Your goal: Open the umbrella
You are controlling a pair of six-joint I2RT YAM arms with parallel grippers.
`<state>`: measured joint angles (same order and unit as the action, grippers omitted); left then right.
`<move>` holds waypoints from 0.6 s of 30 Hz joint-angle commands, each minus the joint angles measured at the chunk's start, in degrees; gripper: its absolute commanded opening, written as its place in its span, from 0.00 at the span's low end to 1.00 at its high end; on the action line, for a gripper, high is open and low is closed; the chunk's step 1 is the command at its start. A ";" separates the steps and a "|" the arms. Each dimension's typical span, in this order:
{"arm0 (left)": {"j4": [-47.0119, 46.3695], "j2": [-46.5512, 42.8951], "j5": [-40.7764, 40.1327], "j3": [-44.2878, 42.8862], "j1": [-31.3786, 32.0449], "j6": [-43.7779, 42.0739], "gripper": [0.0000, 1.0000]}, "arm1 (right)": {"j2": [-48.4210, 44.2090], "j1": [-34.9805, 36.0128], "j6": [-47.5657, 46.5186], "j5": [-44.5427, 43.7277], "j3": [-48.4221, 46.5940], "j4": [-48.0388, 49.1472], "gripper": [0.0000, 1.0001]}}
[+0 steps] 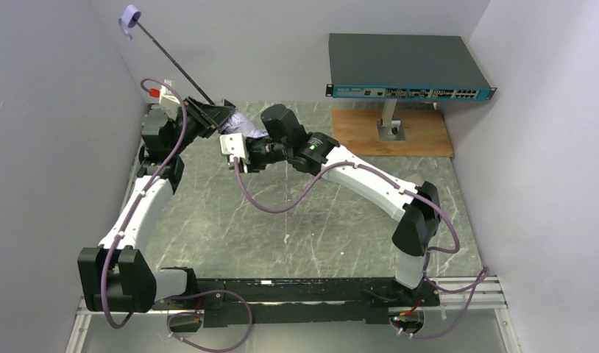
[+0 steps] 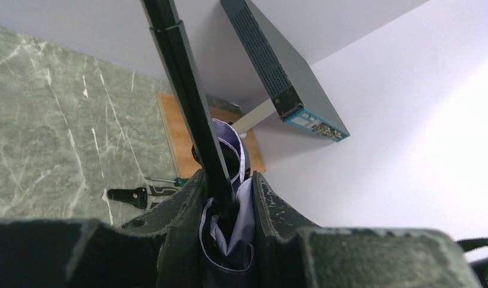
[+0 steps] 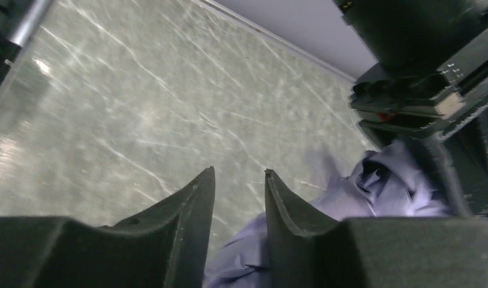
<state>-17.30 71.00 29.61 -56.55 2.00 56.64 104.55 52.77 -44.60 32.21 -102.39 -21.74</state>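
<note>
One umbrella [image 1: 241, 125], shaft [image 1: 175, 66] slanting up-left, clamped in the left claw [image 2: 228, 177]; right claw [image 3: 238, 174] nearby, narrowly parted, empty.

Right wrist: dark fingers [image 3: 187, 222] slightly apart over a marbled worktop [image 3: 122, 114], with the crumpled cloth of the umbrella [image 3: 379, 186] to their right.

The two fingers rise from the bottom edge. A narrow gap parts their tips, the grey-green veined worktop shows through it, and nothing sits between the tips. Rumpled pale lilac umbrella fabric shows lower in that gap and spreads off to the right; whether it touches the fingers cannot be told. Black blocky machine parts [image 3: 421, 66] fill the upper right corner, just above the fabric. A pale wall [image 3: 301, 21] runs along the worktop's far edge. The whole view is blurred.
</note>
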 commanded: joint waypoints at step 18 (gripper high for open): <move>-4.34 -6.67 12.29 -0.77 1.10 -27.66 0.00 | -8.92 -14.92 47.34 -0.77 -1.23 12.99 0.80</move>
<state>-18.98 68.05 34.87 -56.53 1.96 41.28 94.11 42.00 -11.42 30.70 -99.26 -11.77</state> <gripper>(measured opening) 0.315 0.793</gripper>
